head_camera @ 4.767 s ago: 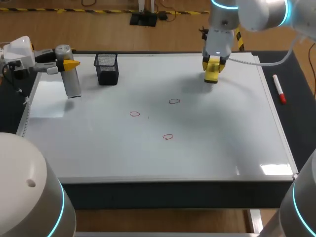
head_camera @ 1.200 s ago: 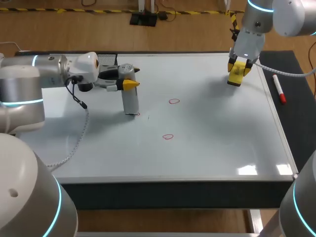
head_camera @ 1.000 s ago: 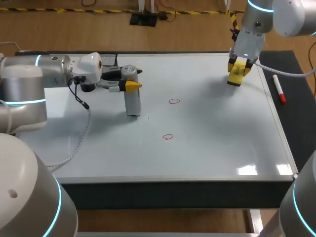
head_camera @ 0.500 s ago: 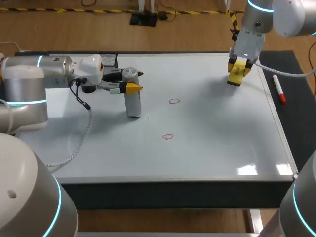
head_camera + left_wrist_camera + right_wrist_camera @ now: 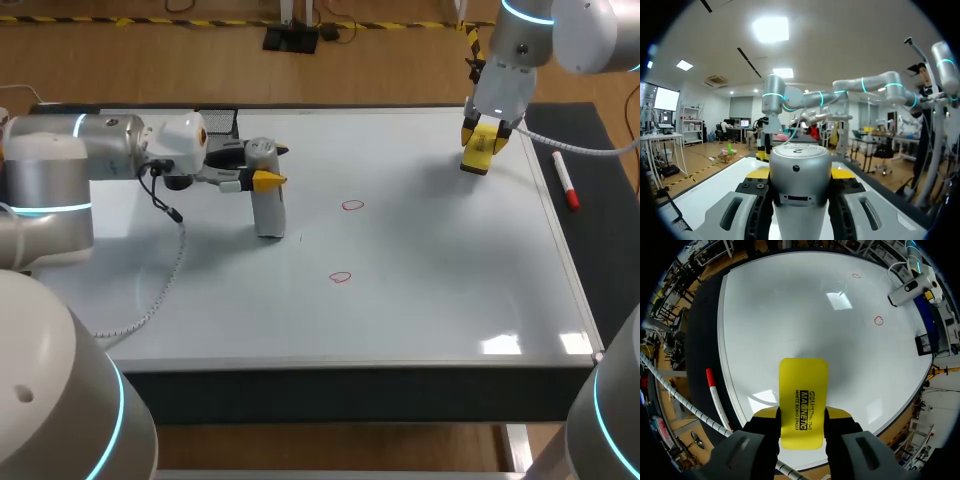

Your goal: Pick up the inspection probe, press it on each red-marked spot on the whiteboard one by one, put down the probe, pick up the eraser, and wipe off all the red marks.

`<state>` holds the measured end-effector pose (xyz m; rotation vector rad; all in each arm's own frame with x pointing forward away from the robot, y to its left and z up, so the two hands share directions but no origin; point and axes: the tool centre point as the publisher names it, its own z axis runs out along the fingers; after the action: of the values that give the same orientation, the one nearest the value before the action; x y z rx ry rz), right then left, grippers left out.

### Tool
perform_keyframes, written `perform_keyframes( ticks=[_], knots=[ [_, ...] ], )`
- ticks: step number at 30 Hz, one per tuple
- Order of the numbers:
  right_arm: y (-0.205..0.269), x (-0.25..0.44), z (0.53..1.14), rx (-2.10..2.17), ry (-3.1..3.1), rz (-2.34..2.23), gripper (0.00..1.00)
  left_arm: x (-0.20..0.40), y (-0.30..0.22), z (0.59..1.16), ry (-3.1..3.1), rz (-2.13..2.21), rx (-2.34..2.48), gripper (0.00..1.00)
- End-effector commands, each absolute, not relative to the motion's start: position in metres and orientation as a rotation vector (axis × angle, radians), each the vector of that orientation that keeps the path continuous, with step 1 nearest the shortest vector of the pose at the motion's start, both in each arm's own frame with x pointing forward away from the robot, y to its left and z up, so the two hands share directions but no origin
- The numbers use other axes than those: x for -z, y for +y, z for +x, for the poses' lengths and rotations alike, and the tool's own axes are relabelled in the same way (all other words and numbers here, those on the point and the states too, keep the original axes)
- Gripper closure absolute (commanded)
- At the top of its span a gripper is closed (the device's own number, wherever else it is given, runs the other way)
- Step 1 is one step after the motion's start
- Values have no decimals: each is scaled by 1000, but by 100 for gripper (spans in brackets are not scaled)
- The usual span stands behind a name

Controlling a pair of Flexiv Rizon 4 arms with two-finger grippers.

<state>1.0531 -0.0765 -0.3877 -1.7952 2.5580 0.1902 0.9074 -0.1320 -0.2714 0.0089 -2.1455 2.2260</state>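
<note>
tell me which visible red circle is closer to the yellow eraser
The rear red circle, nearer the yellow rectangular eraser; the other red circle lies closer to the whiteboard's front edge.

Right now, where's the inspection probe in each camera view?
Head view: inspection probe upright on the whiteboard, held in the left hand, left of the upper red mark.
Left wrist view: close up, gripped in that same hand.
Right wrist view: at the upper right, in the left gripper.
Shared landmark: the whiteboard.

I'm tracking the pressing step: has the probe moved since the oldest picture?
Yes. The left gripper carried the probe rightward across the whiteboard, from near its left edge to much nearer the upper red mark.
</note>
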Motion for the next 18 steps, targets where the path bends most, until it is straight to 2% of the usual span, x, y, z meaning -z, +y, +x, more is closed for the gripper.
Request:
perform_keyframes(
  ticks=[1, 18],
  knots=[
    [-77, 387, 1054, -186, 2558, -1799, 100, 274, -131, 907, -2148, 8, -2225, 100],
    [-77, 387, 1054, -186, 2558, -1799, 100, 264, -129, 908, -2167, 6, -2229, 100]
  ],
)
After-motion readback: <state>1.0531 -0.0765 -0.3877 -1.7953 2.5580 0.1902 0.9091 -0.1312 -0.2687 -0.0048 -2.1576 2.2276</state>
